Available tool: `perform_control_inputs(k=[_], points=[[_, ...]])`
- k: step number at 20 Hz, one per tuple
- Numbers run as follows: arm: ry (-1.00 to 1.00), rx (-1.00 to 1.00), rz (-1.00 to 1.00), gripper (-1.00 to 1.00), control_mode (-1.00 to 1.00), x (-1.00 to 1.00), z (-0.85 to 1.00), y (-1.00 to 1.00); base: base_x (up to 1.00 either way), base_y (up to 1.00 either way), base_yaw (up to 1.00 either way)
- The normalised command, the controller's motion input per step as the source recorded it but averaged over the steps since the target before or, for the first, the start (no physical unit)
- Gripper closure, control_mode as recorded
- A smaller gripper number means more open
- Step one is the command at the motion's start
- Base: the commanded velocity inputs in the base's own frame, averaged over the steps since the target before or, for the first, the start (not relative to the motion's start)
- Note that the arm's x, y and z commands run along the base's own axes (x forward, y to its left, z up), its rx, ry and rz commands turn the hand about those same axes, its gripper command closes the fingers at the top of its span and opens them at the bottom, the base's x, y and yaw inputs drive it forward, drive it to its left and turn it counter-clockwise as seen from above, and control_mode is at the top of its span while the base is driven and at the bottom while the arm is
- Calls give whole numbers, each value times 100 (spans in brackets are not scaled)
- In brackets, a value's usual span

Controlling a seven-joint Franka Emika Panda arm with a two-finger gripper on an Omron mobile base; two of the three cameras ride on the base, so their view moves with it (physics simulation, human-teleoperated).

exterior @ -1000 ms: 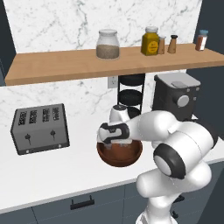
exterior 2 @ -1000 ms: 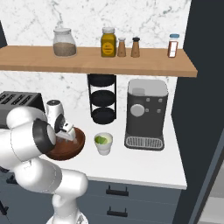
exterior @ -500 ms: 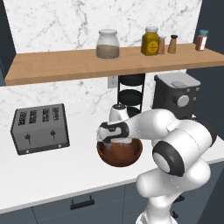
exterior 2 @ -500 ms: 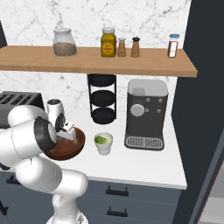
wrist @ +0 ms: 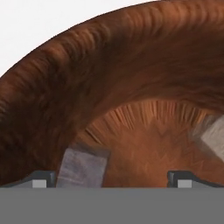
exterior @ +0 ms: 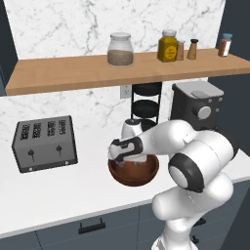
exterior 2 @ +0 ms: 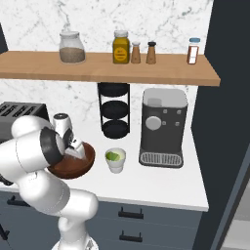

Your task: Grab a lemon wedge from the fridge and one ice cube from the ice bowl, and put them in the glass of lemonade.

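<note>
A reddish-brown, wood-grained bowl holds pale grey translucent ice cubes; a cream cup of yellow-green liquid, a dark grey toaster and a white-veined marble wall.

white counter, toaster, ice bowl, glass of lemonade

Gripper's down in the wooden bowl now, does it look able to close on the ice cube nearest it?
Probably yes. The gripper is open inside the bowl, and one ice cube lies between its fingertips, close to one of them. Nothing blocks it, though it may need a slight sideways shift to centre.
</note>
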Motion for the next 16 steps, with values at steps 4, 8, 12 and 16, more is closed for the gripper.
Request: perform_control_inputs(k=[4,8,12,16], points=[[0,0,-1,-100,-100,0,-11,0,0,0,0],[-1,0,-2,-100,-100,0,0,-19,0,0,0],[-1,5,-2,-100,-100,0,0,-37,0,0,0],[0,4,-2,-100,-100,0,-2,-44,0,0,0]])
